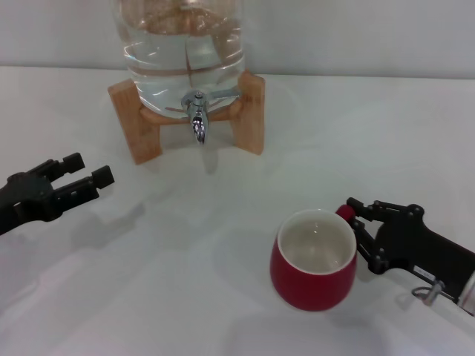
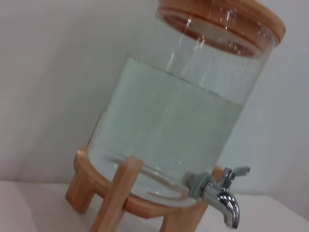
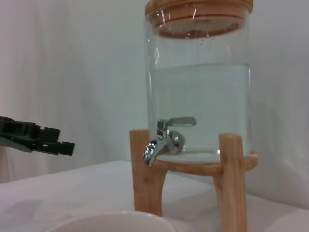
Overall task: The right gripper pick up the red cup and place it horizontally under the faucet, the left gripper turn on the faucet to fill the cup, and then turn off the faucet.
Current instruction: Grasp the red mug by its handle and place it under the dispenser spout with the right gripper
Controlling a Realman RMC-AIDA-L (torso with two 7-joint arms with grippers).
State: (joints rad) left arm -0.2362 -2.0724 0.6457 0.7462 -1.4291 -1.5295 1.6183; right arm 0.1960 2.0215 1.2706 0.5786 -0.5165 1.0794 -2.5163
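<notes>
The red cup (image 1: 312, 278) stands upright on the white table, front right of centre, with its cream inside showing; its rim also shows in the right wrist view (image 3: 111, 220). My right gripper (image 1: 355, 231) is at the cup's right side, its fingers closed on the small red handle (image 1: 344, 213). The chrome faucet (image 1: 198, 119) hangs off the clear water jar (image 1: 185, 52) at the back; it also shows in the left wrist view (image 2: 222, 195) and the right wrist view (image 3: 161, 140). No water runs. My left gripper (image 1: 89, 168) is open and empty at the left, well short of the faucet.
The jar sits on a wooden stand (image 1: 137, 122) near the back wall. The left gripper also shows in the right wrist view (image 3: 38, 137). Bare table (image 1: 200, 222) lies between the cup and the faucet.
</notes>
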